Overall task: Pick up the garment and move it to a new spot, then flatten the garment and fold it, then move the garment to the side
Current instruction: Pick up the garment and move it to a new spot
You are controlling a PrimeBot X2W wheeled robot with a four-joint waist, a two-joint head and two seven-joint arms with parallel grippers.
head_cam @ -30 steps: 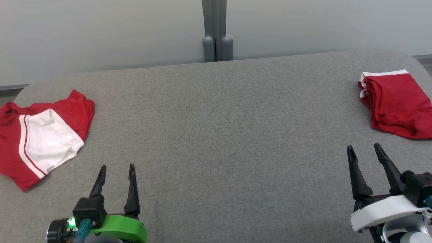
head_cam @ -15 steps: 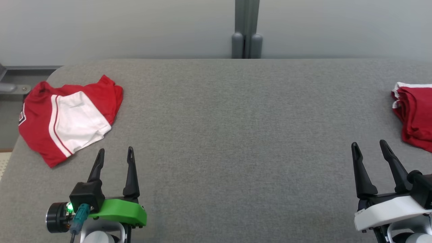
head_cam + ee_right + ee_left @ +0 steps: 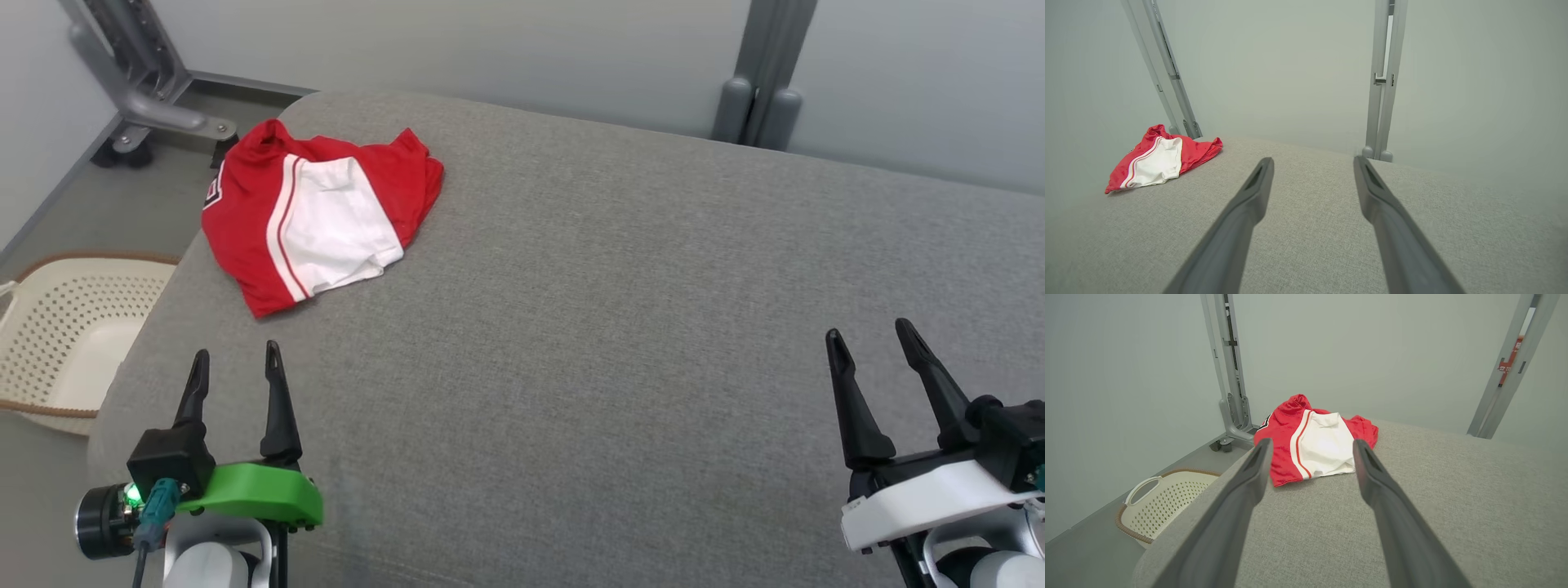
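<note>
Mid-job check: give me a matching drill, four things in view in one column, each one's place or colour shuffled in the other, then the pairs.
1. garment
2. basket
3. left gripper
4. right gripper

a. on the floor, left of the table
b. open, on a green mount
c. lying at the table's far left corner
d. open, on a white mount

Pairs: 1-c, 2-a, 3-b, 4-d

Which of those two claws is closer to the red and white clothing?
The left gripper, on the green mount: the garment lies just ahead of it. The right gripper, white-mounted, is far across the table.
</note>
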